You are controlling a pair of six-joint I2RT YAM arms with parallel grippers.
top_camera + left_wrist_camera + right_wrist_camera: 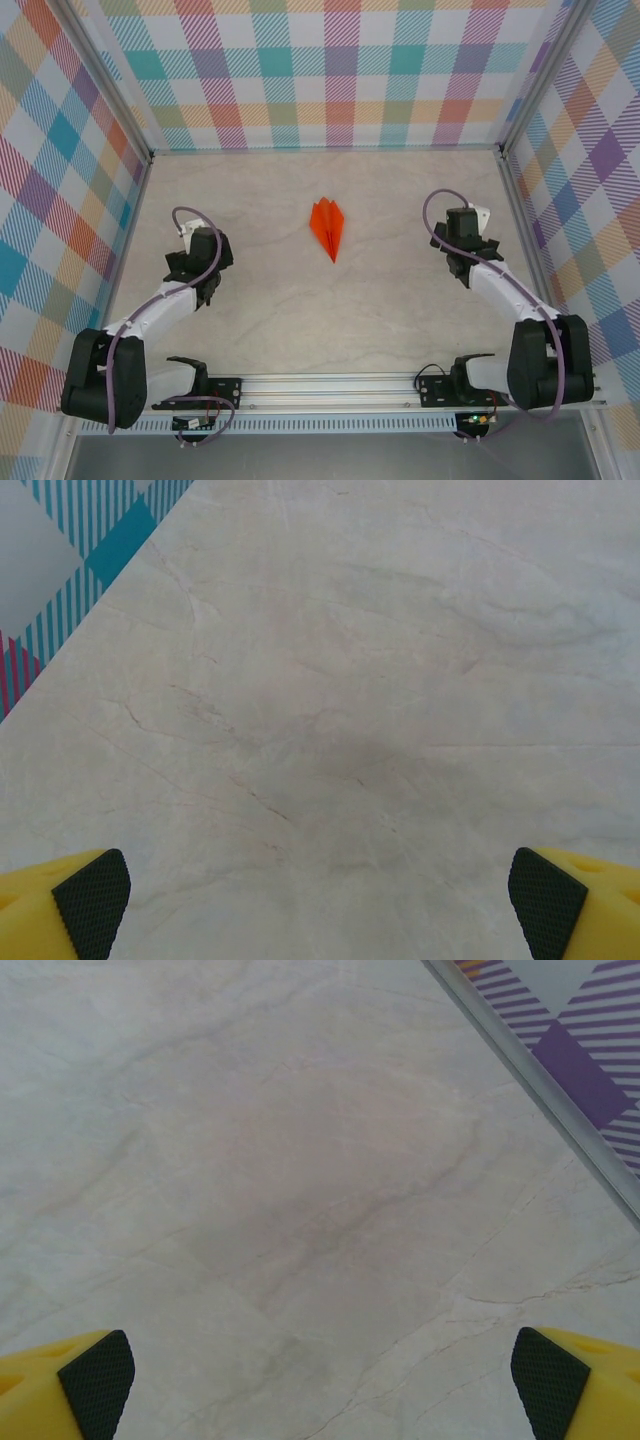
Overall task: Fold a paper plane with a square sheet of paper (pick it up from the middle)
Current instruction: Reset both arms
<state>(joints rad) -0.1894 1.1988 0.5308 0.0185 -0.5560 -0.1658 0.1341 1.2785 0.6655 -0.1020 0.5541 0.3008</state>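
Observation:
The bright orange paper plane (328, 226) lies flat near the middle of the table, a narrow dart with a central ridge, its sharp nose toward the arms. My left gripper (205, 272) hovers well to its left, and my right gripper (463, 258) well to its right. Neither touches the plane. In the left wrist view the left gripper (318, 900) stands open, its yellow fingers with black pads (92, 900) wide apart over bare table. The right gripper (322, 1380) is open too, with nothing between its pads (548, 1382).
Checked walls enclose the marble-look table (330, 320) on three sides. A metal frame post (540, 1085) runs close to the right gripper, and the left wall's foot (90, 560) lies near the left one. The arm bases stand on a rail (330, 385) at the near edge.

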